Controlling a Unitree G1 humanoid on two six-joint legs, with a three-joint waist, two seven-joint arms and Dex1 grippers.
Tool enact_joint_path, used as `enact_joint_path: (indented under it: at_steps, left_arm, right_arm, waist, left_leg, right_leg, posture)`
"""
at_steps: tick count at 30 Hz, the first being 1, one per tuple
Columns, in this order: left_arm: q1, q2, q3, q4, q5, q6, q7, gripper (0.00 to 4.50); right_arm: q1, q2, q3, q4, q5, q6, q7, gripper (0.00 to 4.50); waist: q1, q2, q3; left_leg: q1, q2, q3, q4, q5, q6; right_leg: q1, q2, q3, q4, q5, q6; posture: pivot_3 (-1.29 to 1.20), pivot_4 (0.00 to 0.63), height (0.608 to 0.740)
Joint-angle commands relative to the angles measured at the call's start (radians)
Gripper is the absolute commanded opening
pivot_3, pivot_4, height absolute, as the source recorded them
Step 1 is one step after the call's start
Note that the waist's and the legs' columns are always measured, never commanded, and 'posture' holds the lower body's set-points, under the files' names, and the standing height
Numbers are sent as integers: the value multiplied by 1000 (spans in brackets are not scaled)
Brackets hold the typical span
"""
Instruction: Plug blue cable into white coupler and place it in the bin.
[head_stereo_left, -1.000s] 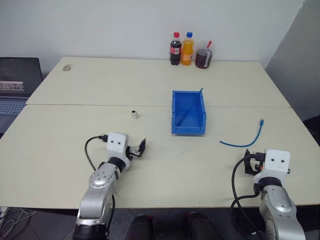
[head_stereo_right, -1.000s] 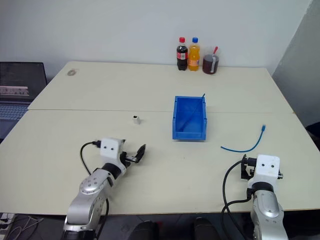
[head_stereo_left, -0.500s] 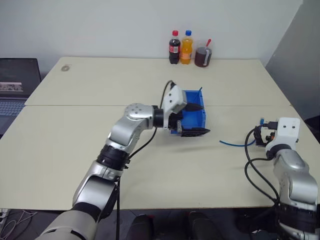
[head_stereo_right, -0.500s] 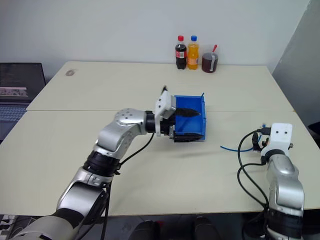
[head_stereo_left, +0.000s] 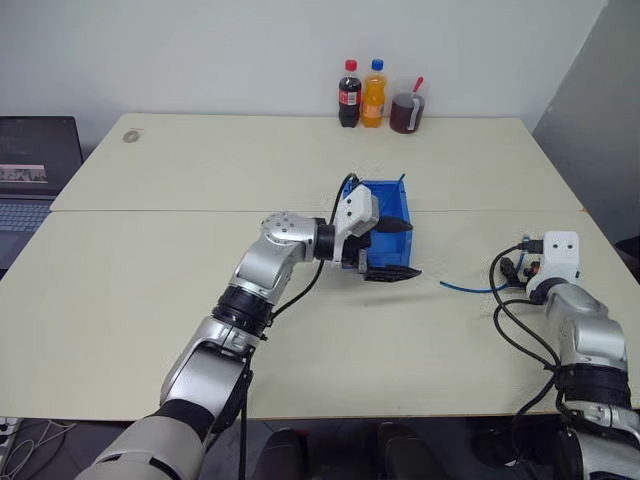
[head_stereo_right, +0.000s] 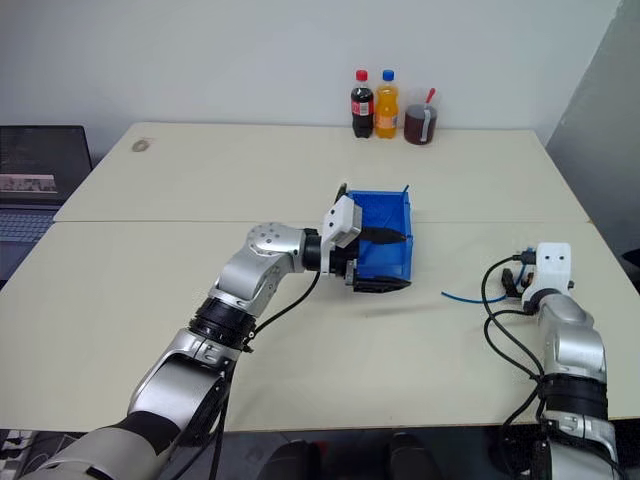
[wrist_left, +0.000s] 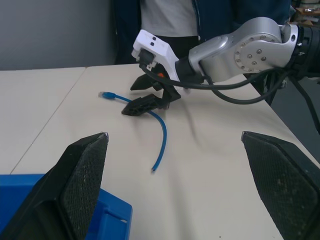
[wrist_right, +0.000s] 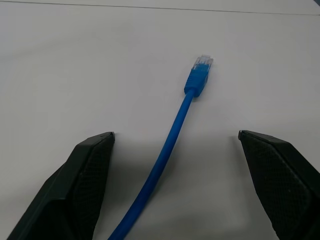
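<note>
Two open grippers, cable not yet held

Right gripper (wrist_right: 175, 185) straddles the blue cable (wrist_right: 172, 140) on the table (wrist_right: 75, 60), fingers spread, plug end at its twelve o'clock, probably lined up for a pinch. Left gripper (head_stereo_left: 392, 250), equally spread and empty, hovers at the bin's (head_stereo_left: 392, 200) six o'clock edge, pointing toward three o'clock.

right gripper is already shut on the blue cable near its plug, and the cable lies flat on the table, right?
Not shut: the right gripper is open, its fingers either side of the blue cable, as the right wrist view shows. The cable does lie flat on the table.
</note>
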Motion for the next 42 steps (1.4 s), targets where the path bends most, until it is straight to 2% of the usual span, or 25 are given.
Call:
enact_joint_path:
  at_steps: [1,3,10,15,17,21,24,26,30,32,36,39,42]
  left_arm:
    - [-1,-2,34,-60,-22,28,17,4500]
    - [-4,-2,37,-61,-24,36,18,4500]
    - [-15,-8,35,-11,7,11,25,4500]
    - [-18,-4,18,-6,36,-6,17,4500]
    - [-15,-4,16,-13,39,-6,9,4500]
    - [-14,-3,15,-31,40,1,-2,4500]
    - [9,44,20,-65,48,2,-24,4500]
    - [44,104,54,-112,28,0,-44,4500]
    - [155,249,182,-254,-33,29,-23,4500]
    - [267,336,238,-385,-69,94,-12,4500]
    - [500,433,338,-658,-155,219,45,4500]
    - [896,392,521,-1001,-218,315,206,4500]
    - [1210,286,631,-1220,-226,345,351,4500]
  right_arm:
    - [-52,-11,-15,64,24,-23,2,4035]
    - [-65,-9,-19,87,33,-31,5,3747]
    - [-56,-27,37,109,4,-117,26,1810]
    - [-42,-30,20,119,17,-120,16,434]
    - [-38,-31,15,118,20,-117,13,26]
    - [-28,-45,27,106,15,-124,31,26]
    - [23,-113,68,37,15,-165,155,26]
    - [68,-200,104,-33,29,-195,307,26]
    - [115,-372,133,-226,189,-110,665,26]
    - [79,-391,152,-319,305,-16,774,26]
    - [-18,-344,234,-403,407,92,845,26]
    - [-110,-197,466,-427,391,82,932,26]
    - [-173,-91,603,-344,316,-3,979,26]
  waist:
    - [-1,0,0]
    - [-1,0,0]
    - [1,0,0]
    - [1,0,0]
    - [2,0,0]
    - [2,0,0]
    - [3,0,0]
    - [2,2,1]
    - [-12,10,6]
    - [-27,10,7]
    - [-45,8,8]
    - [-56,4,9]
    - [-53,0,11]
  left_leg:
    - [0,0,0,0,0,0]
    - [0,0,0,0,0,0]
    - [0,0,0,1,0,0]
    - [0,0,0,1,0,0]
    - [0,0,0,1,0,0]
    - [0,0,0,1,0,0]
    - [0,0,0,1,0,0]
    - [0,0,0,1,0,0]
    - [1,0,1,0,0,0]
    - [1,2,0,0,0,0]
    - [5,4,-9,0,0,0]
    - [5,4,-9,0,0,0]
    - [4,10,-10,0,0,0]
  right_leg:
    - [0,0,0,0,0,0]
    - [0,0,0,0,0,0]
    - [0,0,0,0,1,-1]
    - [0,0,0,0,1,-1]
    - [0,0,0,0,1,-1]
    - [0,0,0,0,1,-1]
    - [0,0,0,0,1,-1]
    - [0,0,0,0,1,-1]
    - [0,0,1,0,1,-1]
    - [0,1,1,1,0,0]
    - [3,3,0,1,-1,1]
    - [3,1,1,1,-1,2]
    - [1,-1,1,0,-1,1]
  posture:
    - [0,150,740]
    - [0,150,740]
    - [0,150,740]
    - [0,150,740]
    - [0,150,740]
    - [0,150,740]
    - [0,150,740]
    - [0,150,740]
    - [0,150,740]
    - [0,150,740]
    - [0,150,740]
    - [0,150,740]
    - [0,150,740]
